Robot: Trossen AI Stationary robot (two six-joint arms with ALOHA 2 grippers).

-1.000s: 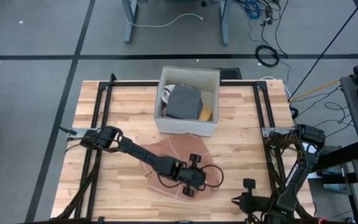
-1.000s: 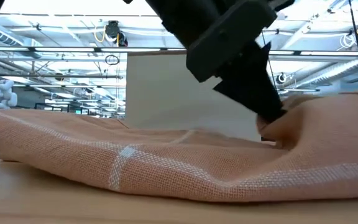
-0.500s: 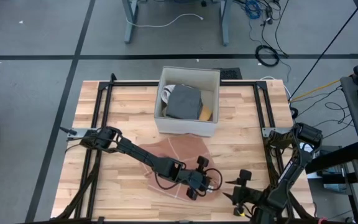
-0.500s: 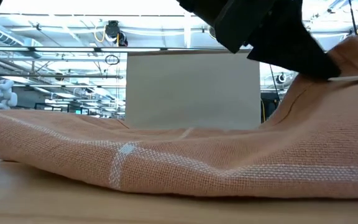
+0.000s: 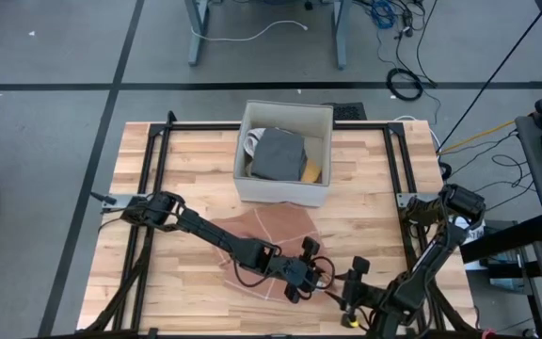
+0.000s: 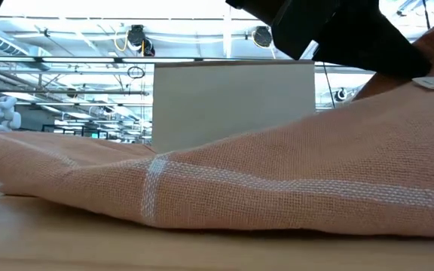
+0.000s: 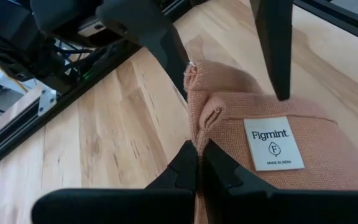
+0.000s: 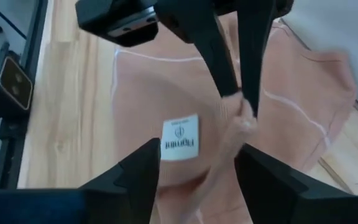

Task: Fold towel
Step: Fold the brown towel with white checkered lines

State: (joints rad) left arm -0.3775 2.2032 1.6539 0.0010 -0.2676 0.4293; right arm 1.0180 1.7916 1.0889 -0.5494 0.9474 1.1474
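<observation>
A salmon towel (image 5: pixel 266 231) with white stripes lies on the wooden table in front of a white box. Its left part rests flat, and its right part (image 6: pixel 368 150) rises in a slope. My left gripper (image 5: pixel 316 275) is shut on the raised edge beside a white label (image 7: pixel 272 143). My right gripper (image 5: pixel 346 287) is open just right of it. Its two fingers (image 7: pixel 272 56) stand on either side of the raised towel corner (image 7: pixel 194 74). My left gripper pinches a bunched fold at the towel's edge (image 7: pixel 199 134), next to the label, between its two shut fingers (image 8: pixel 225 68). That end is lifted clear; the towel slopes down from it to the part on the table. My right gripper: whether its fingers touch the towel, I cannot tell.
The white box (image 5: pixel 280 188) holding a grey cloth stands at the table's far middle, just behind the towel. Black frame rails (image 5: pixel 149 169) run along the table's left, right and far sides. Bare wood lies to the left and near left.
My left gripper has risen and gone a little toward the table's right edge, drawing the towel's right end up off the table into a slope while the left part stayed flat. My right gripper has come from the near right corner toward the left gripper and the raised corner.
</observation>
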